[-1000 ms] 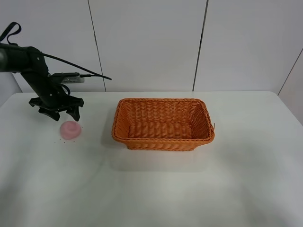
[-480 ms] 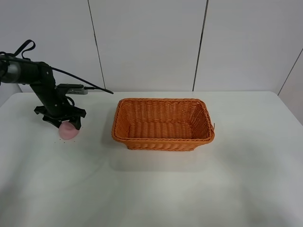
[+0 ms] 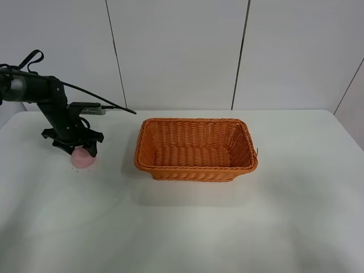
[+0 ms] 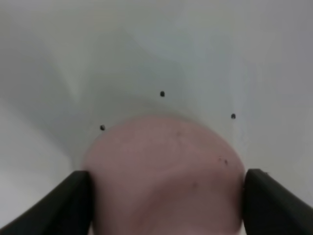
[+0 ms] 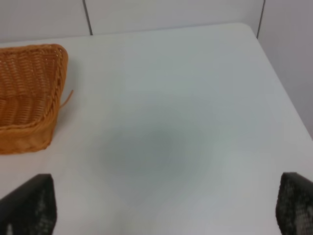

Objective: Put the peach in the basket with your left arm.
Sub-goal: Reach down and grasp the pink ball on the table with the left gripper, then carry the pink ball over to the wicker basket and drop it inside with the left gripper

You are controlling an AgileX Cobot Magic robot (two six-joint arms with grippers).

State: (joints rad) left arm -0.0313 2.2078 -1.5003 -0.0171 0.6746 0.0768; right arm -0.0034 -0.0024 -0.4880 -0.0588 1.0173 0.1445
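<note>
Peach [image 3: 83, 159] sits on the desk [image 3: 187, 227], at 9 o'clock from the basket [image 3: 196, 149] and well apart from it. Desk plain white, matte; a few tiny dark specks [image 4: 162, 93] around the fruit. White panelled wall [image 3: 176, 51] with thin dark seams at 12 o'clock. Left fingers [image 3: 77, 145] down over the peach, narrowed to its width, one pressed against each flank in the wrist view; peach rests on the desk. Right fingers [image 5: 29, 208] spread wide, holding nothing, above bare desk at 3 o'clock from the basket.
</note>
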